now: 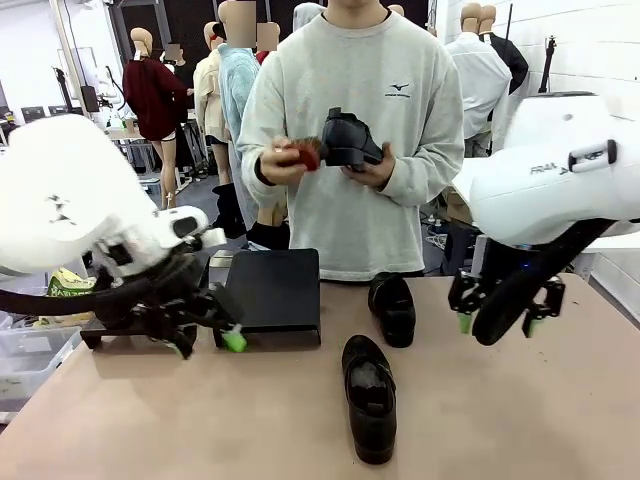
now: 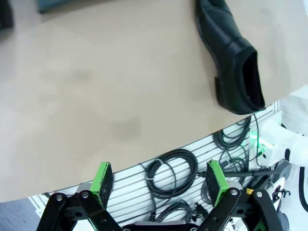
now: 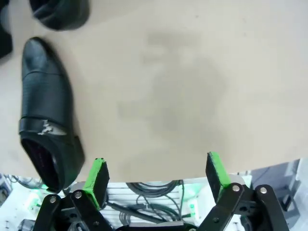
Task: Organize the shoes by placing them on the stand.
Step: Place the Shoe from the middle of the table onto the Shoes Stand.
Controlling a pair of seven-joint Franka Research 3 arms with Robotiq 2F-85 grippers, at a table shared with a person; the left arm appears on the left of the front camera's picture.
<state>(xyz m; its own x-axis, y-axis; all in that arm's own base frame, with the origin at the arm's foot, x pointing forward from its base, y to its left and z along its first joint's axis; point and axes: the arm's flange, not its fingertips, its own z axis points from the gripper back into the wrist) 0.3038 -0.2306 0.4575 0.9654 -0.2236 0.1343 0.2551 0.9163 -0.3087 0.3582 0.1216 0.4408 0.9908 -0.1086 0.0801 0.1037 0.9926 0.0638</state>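
Note:
Two black shoes lie on the table: one near the middle (image 1: 369, 395), toe toward the person, and one farther back (image 1: 392, 308). The person at the far side holds a third shoe (image 1: 350, 140) in one hand, with a red object (image 1: 305, 153) against it. The black stand (image 1: 272, 292) sits at the back left. My left gripper (image 1: 208, 345) hovers open and empty in front of the stand. It sees a shoe (image 2: 231, 53) ahead of its fingers (image 2: 102, 179). My right gripper (image 1: 497, 322) hangs open and empty right of the shoes, with the near shoe (image 3: 45, 106) off to one side.
The table's near edge runs just beyond both grippers, with a slotted panel and coiled cables (image 2: 171, 171) below it. A clear bin (image 1: 20, 355) stands off the table's left side. A second shoe's heel (image 3: 60, 9) shows at the right wrist view's top left.

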